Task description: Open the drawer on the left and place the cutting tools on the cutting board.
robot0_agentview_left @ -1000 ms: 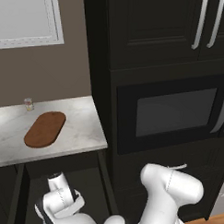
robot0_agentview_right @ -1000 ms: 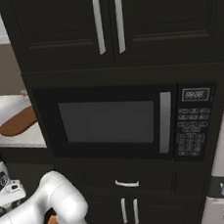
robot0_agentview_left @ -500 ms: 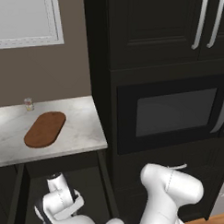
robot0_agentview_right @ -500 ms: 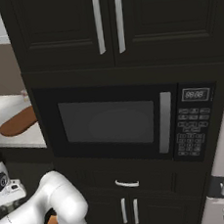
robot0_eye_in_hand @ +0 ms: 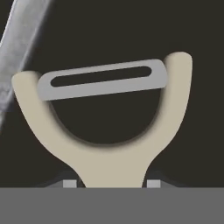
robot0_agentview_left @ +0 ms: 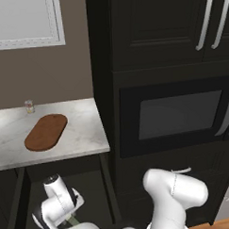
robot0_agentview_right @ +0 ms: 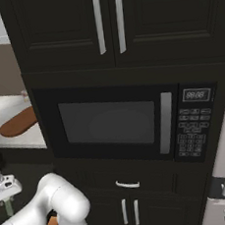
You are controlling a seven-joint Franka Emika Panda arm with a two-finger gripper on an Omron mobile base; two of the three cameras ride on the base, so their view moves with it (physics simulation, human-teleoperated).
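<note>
Peeler [robot0_eye_in_hand: 109, 127] now sits between the fingertips [robot0_eye_in_hand: 69, 183], jaws narrowed onto its neck from wide apart a second ago. Grasp looks nearly made; board [robot0_agentview_left: 46, 132] on the counter's middle waits bare.

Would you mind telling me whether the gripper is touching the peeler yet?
Not clear yet: in the hand view the two fingertips sit on either side of the peeler neck, with a small gap showing on each side.
</note>
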